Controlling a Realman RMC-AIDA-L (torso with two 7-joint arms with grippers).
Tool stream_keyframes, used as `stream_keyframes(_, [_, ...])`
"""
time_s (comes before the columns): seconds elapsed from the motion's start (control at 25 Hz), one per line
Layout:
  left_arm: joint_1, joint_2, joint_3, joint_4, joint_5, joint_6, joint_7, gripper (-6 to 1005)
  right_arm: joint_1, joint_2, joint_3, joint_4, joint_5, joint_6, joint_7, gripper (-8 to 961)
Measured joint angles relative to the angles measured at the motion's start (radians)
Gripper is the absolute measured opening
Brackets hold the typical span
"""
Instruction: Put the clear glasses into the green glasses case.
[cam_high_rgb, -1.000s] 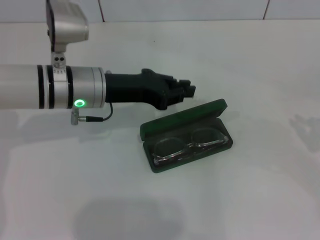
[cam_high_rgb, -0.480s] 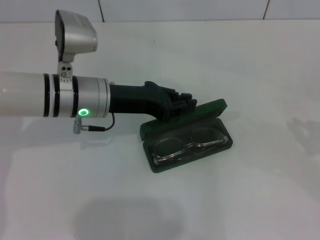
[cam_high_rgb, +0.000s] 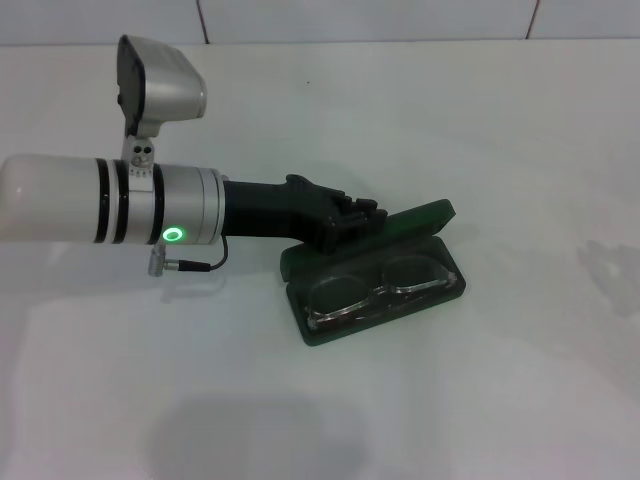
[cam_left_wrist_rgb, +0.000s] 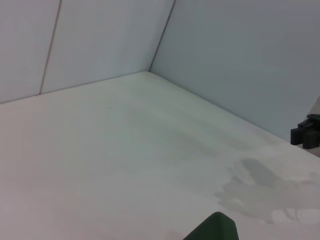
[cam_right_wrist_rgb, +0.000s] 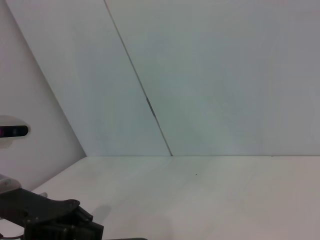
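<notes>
The green glasses case (cam_high_rgb: 330, 331) lies open on the white table, its lid (cam_high_rgb: 415, 222) standing up behind the base. In the base lie the clear glasses (cam_high_rgb: 380, 293), lenses side by side. My left gripper (cam_high_rgb: 366, 213) reaches in from the left, shut and holding nothing. Its black fingertips rest against the back of the lid near its top edge. A green corner of the lid (cam_left_wrist_rgb: 216, 229) shows in the left wrist view. A black part of the right gripper (cam_left_wrist_rgb: 305, 132) shows at that view's edge. The right wrist view sees the left gripper (cam_right_wrist_rgb: 85, 226) from the far side.
The white table (cam_high_rgb: 520, 380) spreads around the case, bounded at the back by a pale wall (cam_high_rgb: 400, 18). The left arm's silver forearm (cam_high_rgb: 120, 200), with its green light and a small cable, hangs over the table's left half.
My left gripper has come down and a little toward me, from above and behind the lid to its back edge. Case and glasses have stayed put.
</notes>
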Motion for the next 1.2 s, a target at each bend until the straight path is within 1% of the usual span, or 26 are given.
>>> stream_keyframes(0.2, [-0.001,0.000,0.017,0.000,-0.002,0.000,-0.004,175,0.000,0.000,0.001,0.004,0.000,0.003,-0.004,164])
stream_keyframes(0.56, [0.008,-0.002,0.076,0.000,-0.013,0.005,0.024,178,0.006,0.000,0.014,0.033,0.000,0.005,-0.022,164])
stream_keyframes(0.84, [0.021,-0.006,0.089,0.000,-0.011,0.011,0.049,180,0.010,-0.001,0.027,0.051,0.000,0.006,-0.034,164])
stream_keyframes(1.12, [0.025,-0.009,0.168,0.003,-0.019,0.011,0.054,182,0.011,-0.002,0.029,0.051,0.000,0.009,-0.035,164])
stream_keyframes(1.2, [0.026,-0.010,0.219,0.019,-0.061,0.015,0.056,183,0.011,-0.002,0.029,0.051,-0.001,0.010,-0.037,165])
